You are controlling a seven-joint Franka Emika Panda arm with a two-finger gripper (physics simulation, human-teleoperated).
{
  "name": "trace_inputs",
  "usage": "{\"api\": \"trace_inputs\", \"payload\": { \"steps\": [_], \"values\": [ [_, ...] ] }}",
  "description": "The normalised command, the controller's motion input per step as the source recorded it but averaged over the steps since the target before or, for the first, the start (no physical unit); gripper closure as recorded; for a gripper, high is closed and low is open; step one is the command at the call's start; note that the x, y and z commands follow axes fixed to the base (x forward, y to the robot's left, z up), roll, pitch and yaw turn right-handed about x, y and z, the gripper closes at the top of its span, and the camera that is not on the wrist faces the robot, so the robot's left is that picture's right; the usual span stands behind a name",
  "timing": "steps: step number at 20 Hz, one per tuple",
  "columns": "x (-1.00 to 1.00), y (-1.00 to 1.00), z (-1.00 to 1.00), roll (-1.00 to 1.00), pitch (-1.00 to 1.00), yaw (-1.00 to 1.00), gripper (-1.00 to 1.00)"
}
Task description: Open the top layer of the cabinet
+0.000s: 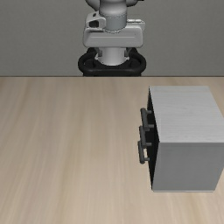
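Grey and box-shaped, the cabinet [185,131] is set by the wood-grained tabletop's [61,149] edge at the exterior view's right, its dark front with bar handles [143,140] turned leftward. Whether the claw [112,44], held well apart, is spread or pressed together cannot be told.

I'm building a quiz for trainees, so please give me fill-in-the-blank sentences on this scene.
1. The cabinet stands on the exterior view's ____ side.
2. Its handles face the exterior view's ____.
3. The table has a surface that looks like ____.

Missing words: right; left; wood.
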Motion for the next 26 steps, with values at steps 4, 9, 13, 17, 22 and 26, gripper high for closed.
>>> {"api": "trace_inputs", "payload": {
  "steps": [4,9,13,17,22,26],
  "values": [
    [1.0,0.0,0.0,0.0,0.0,0.0,-1.0],
    [1.0,0.0,0.0,0.0,0.0,0.0,-1.0],
    [1.0,0.0,0.0,0.0,0.0,0.0,-1.0],
    [1.0,0.0,0.0,0.0,0.0,0.0,-1.0],
    [0.2,0.0,0.0,0.31,0.0,0.0,-1.0],
    [0.0,0.0,0.0,0.45,0.0,0.0,-1.0]
  ]
}}
